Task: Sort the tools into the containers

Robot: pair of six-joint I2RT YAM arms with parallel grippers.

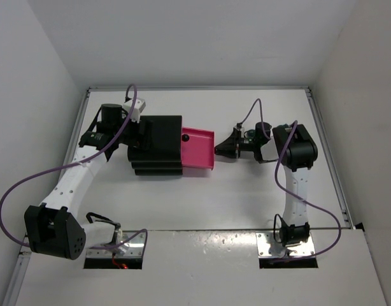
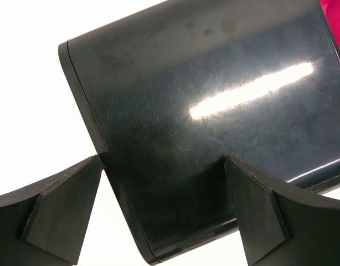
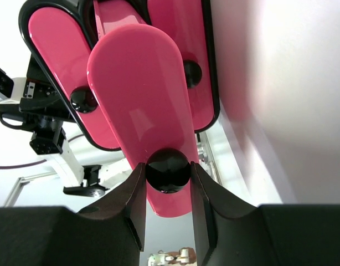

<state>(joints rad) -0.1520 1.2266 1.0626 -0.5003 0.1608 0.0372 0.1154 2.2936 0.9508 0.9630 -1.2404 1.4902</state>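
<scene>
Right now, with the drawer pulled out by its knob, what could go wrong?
The pink drawer sits far out of the black cabinet; more pull could drop it. The right pincer grips only the round knob, which could slip. The left pincer is open over the cabinet, so the cabinet may slide.

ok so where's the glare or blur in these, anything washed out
Left wrist view: a glare streak runs across the glossy black cabinet top, and the table around it is blown out to white. Right wrist view: the drawer knob in the right pincer is sharp, but the right side is a washed-out, pink-tinged blur. Top external view: evenly lit, soft shadows, no glare.
</scene>
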